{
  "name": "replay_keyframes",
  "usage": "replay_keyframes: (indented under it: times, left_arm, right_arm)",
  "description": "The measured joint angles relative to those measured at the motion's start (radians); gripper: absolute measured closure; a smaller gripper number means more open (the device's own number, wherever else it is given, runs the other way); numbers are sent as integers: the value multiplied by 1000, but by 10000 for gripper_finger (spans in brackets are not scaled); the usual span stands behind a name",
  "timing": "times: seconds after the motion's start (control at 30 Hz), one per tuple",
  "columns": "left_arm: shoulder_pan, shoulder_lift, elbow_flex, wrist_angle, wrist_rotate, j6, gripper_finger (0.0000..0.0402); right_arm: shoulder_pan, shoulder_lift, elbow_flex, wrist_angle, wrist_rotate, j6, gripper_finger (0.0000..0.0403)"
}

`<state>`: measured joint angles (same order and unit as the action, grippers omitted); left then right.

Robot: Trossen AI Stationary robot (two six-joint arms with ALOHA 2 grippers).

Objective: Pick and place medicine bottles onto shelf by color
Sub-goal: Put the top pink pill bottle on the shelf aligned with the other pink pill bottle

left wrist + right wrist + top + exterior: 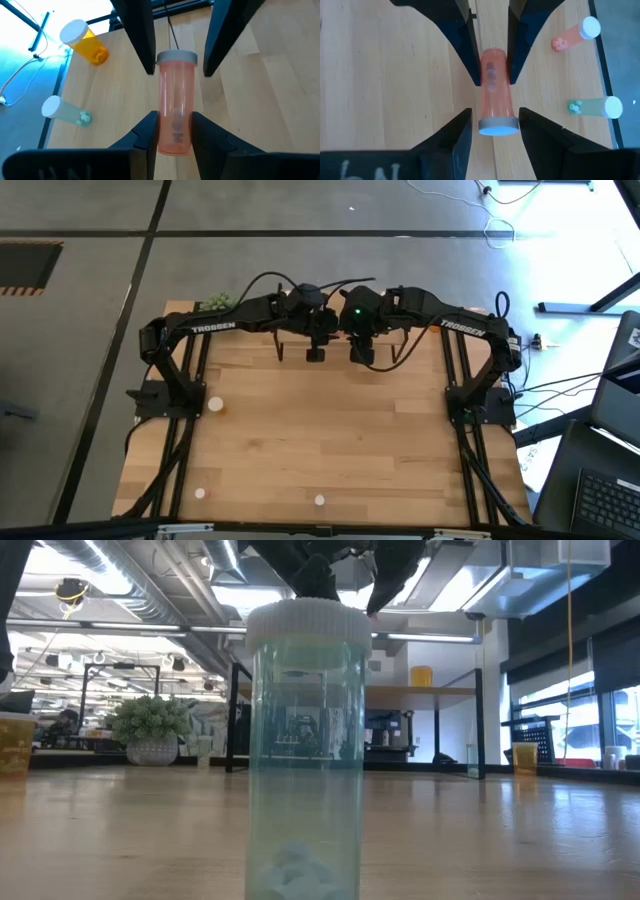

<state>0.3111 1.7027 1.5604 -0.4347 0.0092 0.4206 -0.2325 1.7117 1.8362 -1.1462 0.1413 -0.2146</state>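
Our left gripper [172,127] is pinching the bottom end of the pink bottle [175,107], while the right gripper [492,132] has its fingers spread just off the cap end. The bottle's long axis runs straight between both, above the table [340,345].

Wooden table [330,430] with scattered bottles [214,405]

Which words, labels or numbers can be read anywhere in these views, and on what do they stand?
"TROSSEN": white letters on the left arm.
"TROSSEN": on the right arm, small, only just readable.
White marks on the right gripper's body: cut off, not readable.
Pink bottle: no label readable.
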Motion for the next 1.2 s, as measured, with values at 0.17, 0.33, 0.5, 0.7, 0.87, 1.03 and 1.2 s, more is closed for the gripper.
replay_keyframes:
  times: [0.17,0.33,0.5,0.7,0.87,1.03,1.2]
  left_arm:
    - [1,0,0,-8,-7,-5,311]
    - [9,0,0,-10,-26,-47,311]
    - [31,0,0,-7,0,-98,311]
    - [53,-16,0,17,42,-125,311]
    - [65,-40,0,45,63,-128,311]
    - [73,-72,0,46,74,-131,311]
    - [88,-119,0,44,74,-145,311]
  right_arm:
    - [0,-37,0,6,1,0,238]
    - [0,-72,0,14,22,0,238]
    - [-1,-89,1,17,23,0,238]
    - [-1,-107,1,23,23,2,238]
    - [-1,-112,1,21,23,3,238]
    - [-1,-112,1,20,23,3,237]
    - [-1,-121,1,21,24,4,237]
